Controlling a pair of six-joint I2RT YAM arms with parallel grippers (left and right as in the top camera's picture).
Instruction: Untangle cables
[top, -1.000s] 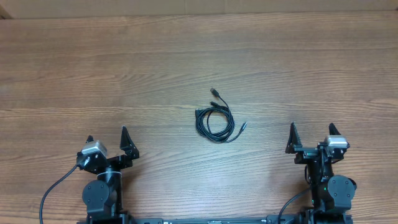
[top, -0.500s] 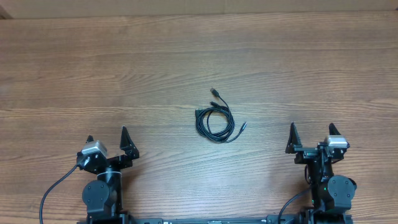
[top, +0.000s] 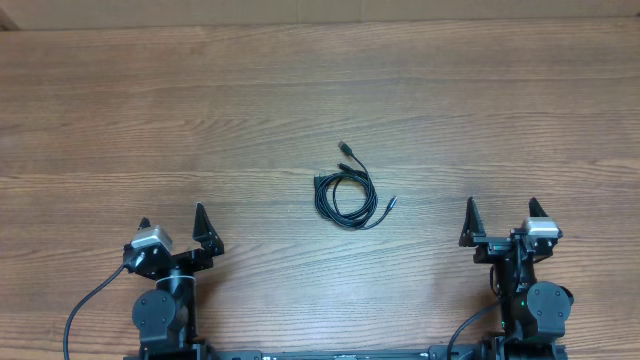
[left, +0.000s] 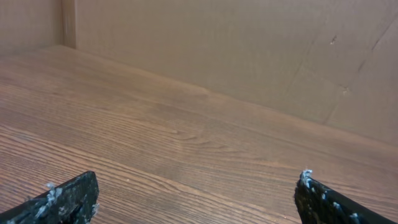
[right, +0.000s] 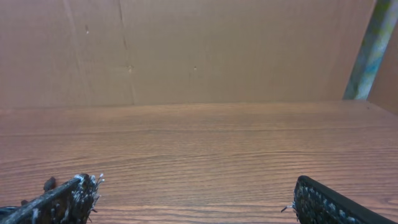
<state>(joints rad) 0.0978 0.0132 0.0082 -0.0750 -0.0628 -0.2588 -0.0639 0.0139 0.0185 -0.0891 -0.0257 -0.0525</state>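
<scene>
The cables (top: 345, 193) lie as one small coiled black bundle at the middle of the wooden table, with plug ends sticking out toward the far side and to the right. My left gripper (top: 174, 222) is open and empty at the near left, well apart from the bundle. My right gripper (top: 503, 212) is open and empty at the near right, also well apart. In the left wrist view the open fingertips (left: 199, 196) show only bare wood between them. The right wrist view (right: 196, 196) shows the same. The cables are out of the left wrist view and show partly at the lower left edge of the right one.
The wooden table (top: 150, 120) stretches far to the left, right and back. A brown cardboard wall (right: 199, 50) stands along its far edge. Thick black robot wiring (top: 85, 305) runs off the left arm base.
</scene>
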